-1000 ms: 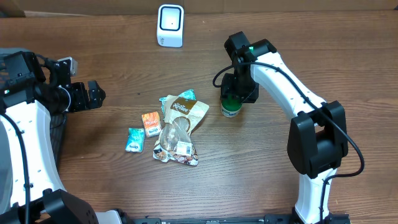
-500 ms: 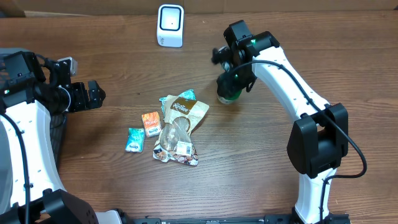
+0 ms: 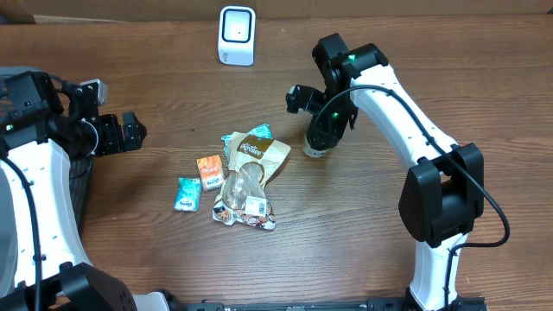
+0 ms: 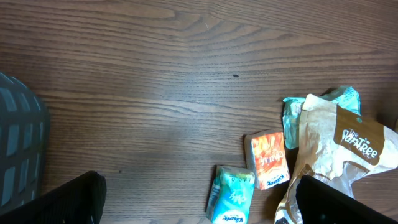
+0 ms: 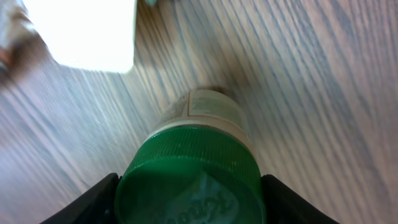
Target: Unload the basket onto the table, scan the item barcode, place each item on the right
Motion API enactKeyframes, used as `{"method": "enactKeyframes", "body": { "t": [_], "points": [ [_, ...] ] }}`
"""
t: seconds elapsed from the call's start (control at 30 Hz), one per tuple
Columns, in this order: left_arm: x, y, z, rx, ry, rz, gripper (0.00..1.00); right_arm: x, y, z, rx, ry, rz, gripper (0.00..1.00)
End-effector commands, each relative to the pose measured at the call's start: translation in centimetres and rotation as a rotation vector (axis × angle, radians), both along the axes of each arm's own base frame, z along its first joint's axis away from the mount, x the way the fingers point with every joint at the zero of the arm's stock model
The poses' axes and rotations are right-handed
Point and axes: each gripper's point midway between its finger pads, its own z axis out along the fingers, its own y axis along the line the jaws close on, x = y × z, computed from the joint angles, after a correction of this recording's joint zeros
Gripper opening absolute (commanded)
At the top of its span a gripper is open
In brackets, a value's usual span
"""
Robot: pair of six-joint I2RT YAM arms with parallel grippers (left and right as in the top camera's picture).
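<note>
Stretching across a brown wooden table [image 3: 155, 86], the right arm [image 3: 406, 112] reaches in from the near edge and bends toward the middle, while the left arm [image 3: 34, 164] hangs at the left border above a grey basket [image 4: 17, 143]. A tan paper "Pantree" bag [image 3: 259, 155] tops a small heap of packets at the centre, resting on a clear wrapped pack [image 3: 242, 206] and a teal pouch [image 4: 345, 99]. A white barcode scanner [image 3: 237, 34] stands upright at the far edge, well apart from the heap. The right tool [image 3: 321, 134] is clamped on a green-lidded jar [image 5: 189, 180], held tilted just right of the bag, its fingers pressed to both sides of the lid. The left tool [image 3: 130, 132] is spread wide with nothing between its fingers. An orange packet [image 3: 210, 168] and a teal tissue pack [image 3: 187, 194] lie just left of the heap.
</note>
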Motion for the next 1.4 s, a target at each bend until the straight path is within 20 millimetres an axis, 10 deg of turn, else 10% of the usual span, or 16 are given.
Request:
{"method": "enactKeyframes", "body": {
  "t": [0.0,0.5,0.87,1.0,1.37],
  "points": [
    [0.5,-0.3,0.8,0.005,-0.029,-0.031,1.0,-0.3,2.4,1.7,0.12,0.075,-0.244,0.61],
    [0.5,-0.3,0.8,0.005,-0.029,-0.031,1.0,3.1,-1.7,0.3,-0.06,-0.014,-0.961,0.6],
    [0.5,-0.3,0.8,0.005,-0.029,-0.031,1.0,2.9,-1.7,-2.8,-0.056,-0.011,-0.973,0.74],
    [0.5,-0.3,0.8,0.005,-0.029,-0.031,1.0,3.3,-1.6,-3.0,-0.044,-0.023,-0.973,1.0],
    [0.5,-0.3,0.8,0.005,-0.029,-0.031,1.0,5.0,-0.9,-2.5,0.014,-0.081,-0.946,0.99]
  ]
}}
